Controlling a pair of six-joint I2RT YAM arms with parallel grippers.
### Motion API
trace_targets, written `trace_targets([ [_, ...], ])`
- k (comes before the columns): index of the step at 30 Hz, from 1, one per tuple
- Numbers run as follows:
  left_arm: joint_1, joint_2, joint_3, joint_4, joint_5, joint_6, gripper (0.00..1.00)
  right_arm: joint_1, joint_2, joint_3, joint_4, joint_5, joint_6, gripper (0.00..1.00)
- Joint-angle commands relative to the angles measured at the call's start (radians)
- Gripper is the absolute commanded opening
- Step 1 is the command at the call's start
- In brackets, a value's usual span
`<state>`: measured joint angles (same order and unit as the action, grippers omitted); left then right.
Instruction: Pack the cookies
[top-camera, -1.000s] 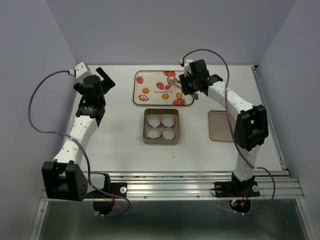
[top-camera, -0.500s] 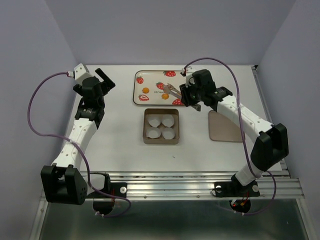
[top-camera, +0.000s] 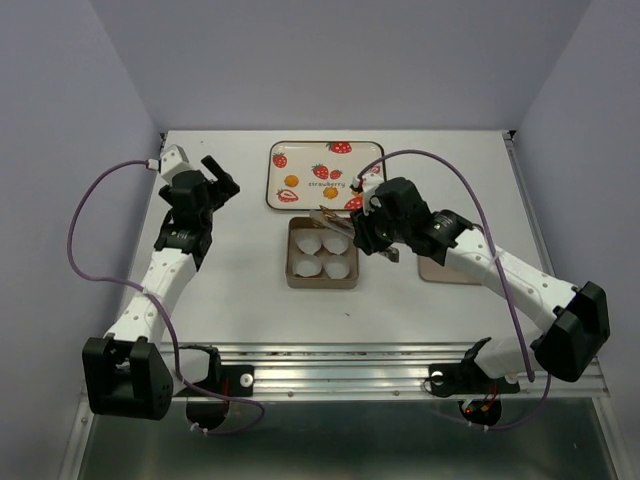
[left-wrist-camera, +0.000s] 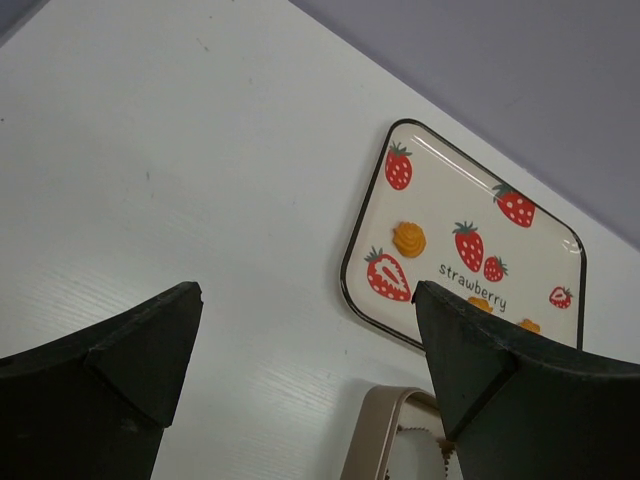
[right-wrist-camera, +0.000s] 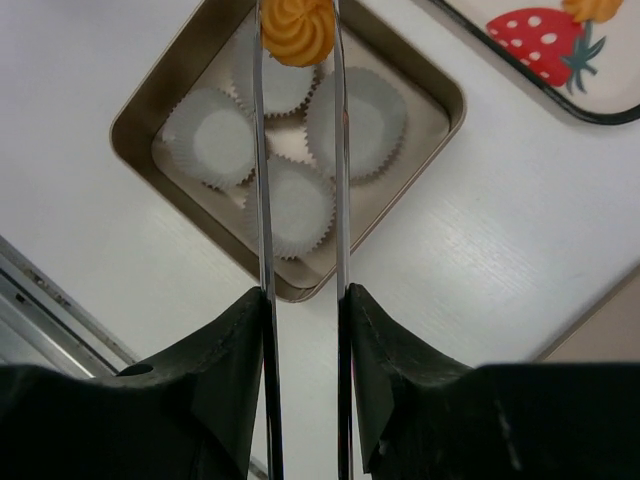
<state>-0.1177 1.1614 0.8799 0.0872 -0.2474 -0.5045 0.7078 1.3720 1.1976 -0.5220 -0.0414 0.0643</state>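
Observation:
My right gripper (right-wrist-camera: 300, 300) is shut on a pair of metal tongs (right-wrist-camera: 259, 200). The tongs' tips pinch one swirled orange cookie (right-wrist-camera: 297, 28) above the brown square tin (right-wrist-camera: 135, 125), over its far paper cups. From above, the tongs (top-camera: 325, 217) reach over the tin's (top-camera: 290, 255) back edge. More cookies (left-wrist-camera: 409, 238) (left-wrist-camera: 480, 303) lie on the strawberry tray (left-wrist-camera: 350, 270), one at its left (top-camera: 291, 180). My left gripper (left-wrist-camera: 307, 292) is open and holds nothing. It hovers over bare table left of the tray (top-camera: 325, 150).
Several white pleated paper cups (right-wrist-camera: 212, 140) (right-wrist-camera: 290, 205) line the tin. A flat tan lid (top-camera: 430, 272) lies right of the tin, mostly under my right arm. Purple walls close in the table on three sides.
My right arm has swung from the tray toward me, carrying the cookie in the tongs to above the tin. My left arm has shifted slightly to the right.

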Motion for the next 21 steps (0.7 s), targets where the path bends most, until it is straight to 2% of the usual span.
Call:
trace_targets([
  [1,-0.019,-0.075,-0.032,0.022,0.033,-0.011,0.99,0.038,-0.047,-0.036,-0.024,0.072,0.055,0.41],
  [7,-0.036,-0.112,-0.059,0.009,0.037,-0.011,0.99,0.081,-0.04,-0.055,-0.064,0.167,0.074,0.42],
  [21,-0.042,-0.143,-0.058,0.008,0.056,-0.012,0.99,0.081,0.036,-0.013,-0.079,0.201,0.051,0.43],
])
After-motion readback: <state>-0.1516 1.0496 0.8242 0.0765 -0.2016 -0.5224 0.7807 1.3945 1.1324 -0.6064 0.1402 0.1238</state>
